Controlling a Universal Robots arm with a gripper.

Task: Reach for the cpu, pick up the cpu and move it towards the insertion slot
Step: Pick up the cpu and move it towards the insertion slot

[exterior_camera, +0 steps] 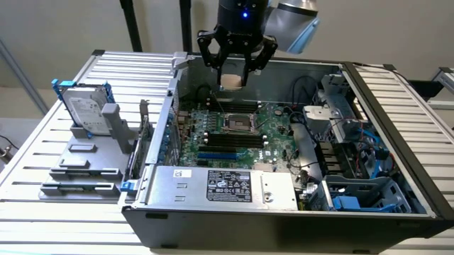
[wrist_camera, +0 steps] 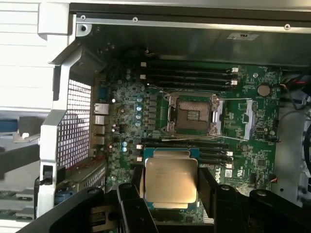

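Note:
The cpu [wrist_camera: 171, 179], a small square chip with a pale metal top, is held between my black fingers; in the exterior view the cpu [exterior_camera: 231, 82] hangs above the far part of the open computer case. My gripper [exterior_camera: 234, 78] is shut on it, well above the motherboard. The insertion slot [exterior_camera: 239, 123] is a square socket with a shiny frame and dark centre on the green board, below and nearer the camera than the chip. In the wrist view the insertion slot [wrist_camera: 193, 114] lies apart from the held chip, with memory slots between them.
Black memory slots [exterior_camera: 232, 139] and a blue expansion slot [exterior_camera: 218, 155] lie beside the socket. A hard drive [exterior_camera: 86, 109] with blue clips stands on a grey fixture at the exterior view's left. The power supply [exterior_camera: 227, 187] and drive cage [exterior_camera: 358, 194] fill the case's near side; cables [exterior_camera: 312, 87] run along the right.

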